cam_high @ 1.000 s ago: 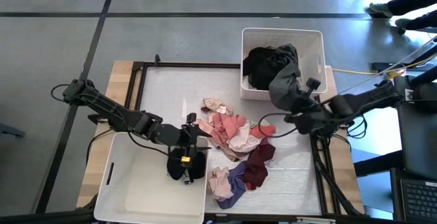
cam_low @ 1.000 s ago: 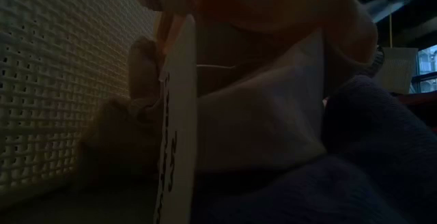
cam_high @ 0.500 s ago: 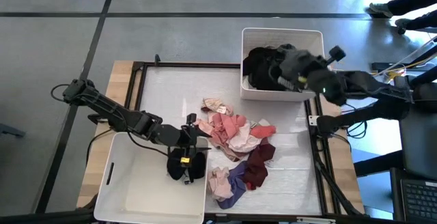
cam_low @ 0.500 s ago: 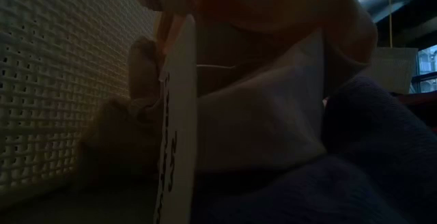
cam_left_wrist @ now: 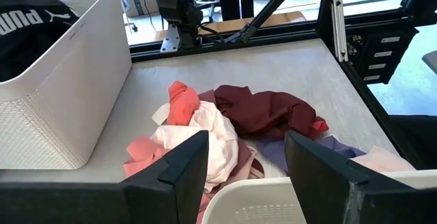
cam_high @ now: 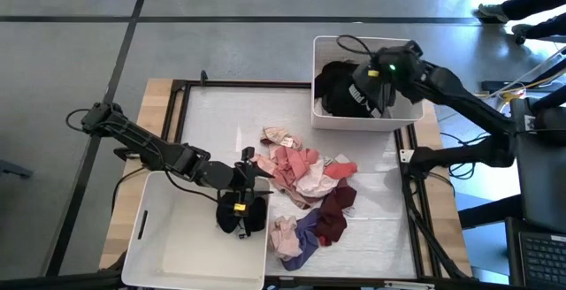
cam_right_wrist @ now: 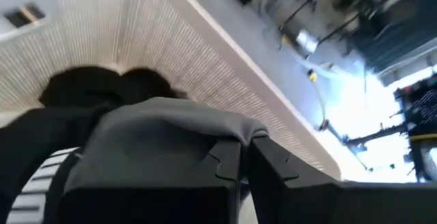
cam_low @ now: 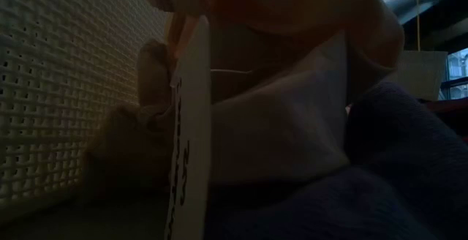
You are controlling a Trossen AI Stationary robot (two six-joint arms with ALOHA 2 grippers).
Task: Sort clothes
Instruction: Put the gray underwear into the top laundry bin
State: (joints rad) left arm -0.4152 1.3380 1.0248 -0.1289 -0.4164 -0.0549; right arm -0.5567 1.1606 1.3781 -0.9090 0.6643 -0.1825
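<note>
Over the far bin (cam_high: 408,78) on my right side, the right gripper (cam_high: 382,91) sits with its fingers (cam_right_wrist: 232,166) nearly together, pinching a fold of grey cloth (cam_right_wrist: 157,135); that cloth lies on the dark garments (cam_high: 340,91) already filling the bin. One of those black pieces shows white lettering in the left wrist view. I have the left gripper (cam_high: 256,181) parked at the near bin (cam_high: 177,237), at its corner closest to the pile; its fingers (cam_left_wrist: 171,176) stand partly open and hold nothing. A black item (cam_high: 237,215) lies in that bin just below the gripper. Between the two bins, on the white table mat (cam_high: 221,118), the unsorted heap (cam_high: 305,193) rests: pink, white, maroon and purple pieces bunched together. From the low camera I only see pale and purple fabric pressed up close beside a bin's mesh wall.
</note>
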